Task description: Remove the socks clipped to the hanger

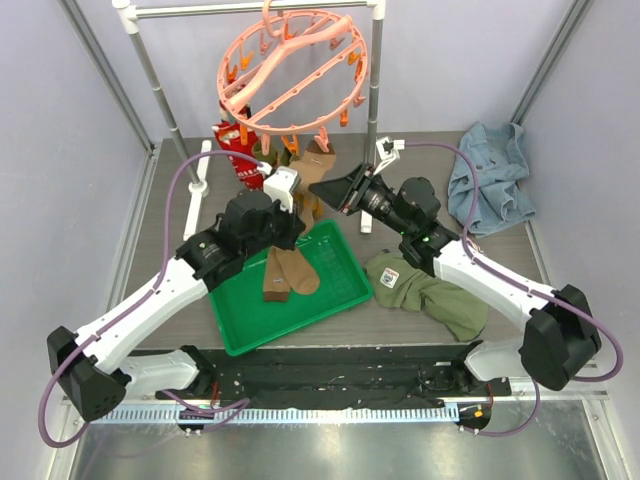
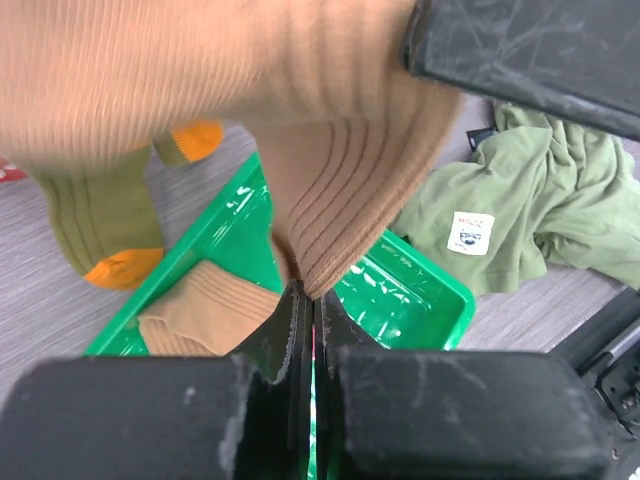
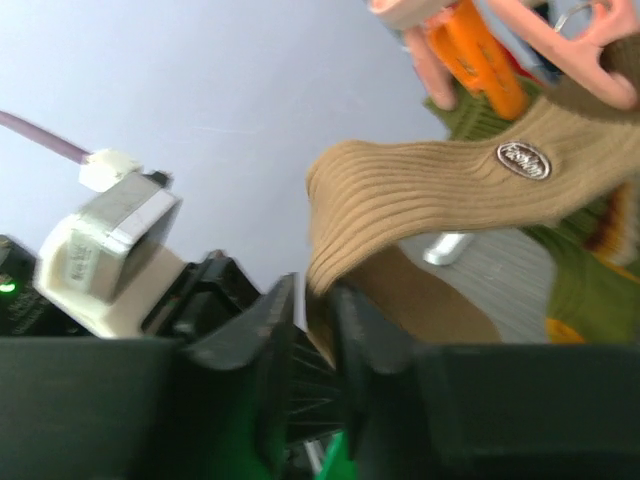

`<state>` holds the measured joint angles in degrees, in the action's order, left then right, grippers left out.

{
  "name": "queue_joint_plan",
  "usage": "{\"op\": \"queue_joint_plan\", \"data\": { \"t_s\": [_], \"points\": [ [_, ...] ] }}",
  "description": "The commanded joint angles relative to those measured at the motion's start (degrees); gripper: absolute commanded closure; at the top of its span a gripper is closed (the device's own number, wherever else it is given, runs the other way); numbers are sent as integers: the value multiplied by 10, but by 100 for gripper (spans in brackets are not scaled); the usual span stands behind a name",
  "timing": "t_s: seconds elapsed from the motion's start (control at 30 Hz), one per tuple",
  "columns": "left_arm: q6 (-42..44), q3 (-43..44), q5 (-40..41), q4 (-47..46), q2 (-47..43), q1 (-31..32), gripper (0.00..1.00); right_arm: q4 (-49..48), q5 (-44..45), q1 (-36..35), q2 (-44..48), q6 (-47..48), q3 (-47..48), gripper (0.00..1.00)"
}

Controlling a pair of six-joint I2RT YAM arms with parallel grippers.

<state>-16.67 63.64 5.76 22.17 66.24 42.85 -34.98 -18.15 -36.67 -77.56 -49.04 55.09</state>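
Green tray [image 1: 240,322] holds one loose tan sock [image 1: 288,272] (already off). Left gripper [image 2: 303,297] is clamped shut on the lower edge of the hanging tan sock [image 2: 340,150]. Right gripper [image 3: 308,305] has its jaws slightly apart with that sock in the gap; contact unclear, view blurred. The sock's top is pegged to the pink hanger [image 1: 295,70], with the red sock [image 1: 232,140] and olive sock [image 2: 100,215] alongside.

Green tray [image 1: 338,268] mid-table — olive shirt [image 1: 435,297] just beside it, denim garment [image 1: 490,175] well apart, back-right.
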Motion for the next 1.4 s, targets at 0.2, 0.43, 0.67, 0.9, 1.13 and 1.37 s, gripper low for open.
{"op": "queue_joint_plan", "data": {
  "t_s": [0.2,0.43,0.67,0.9,1.13,1.37],
  "points": [
    [11,24,-18,29,-74,0,100,237,135,-3,63,226,98,41],
    [-2,-17,-45,31,-137,0,100,228,137,-2,22,321,156,33],
    [0,-42,-41,21,-164,0,100,257,131,5,-54,388,256,30],
    [0,-43,-39,20,-171,0,100,279,109,19,-107,401,302,29],
    [0,-43,-39,21,-172,0,100,276,80,34,-138,403,324,35],
    [1,-43,-38,22,-171,0,100,270,55,36,-160,401,342,39]
  ]
}}
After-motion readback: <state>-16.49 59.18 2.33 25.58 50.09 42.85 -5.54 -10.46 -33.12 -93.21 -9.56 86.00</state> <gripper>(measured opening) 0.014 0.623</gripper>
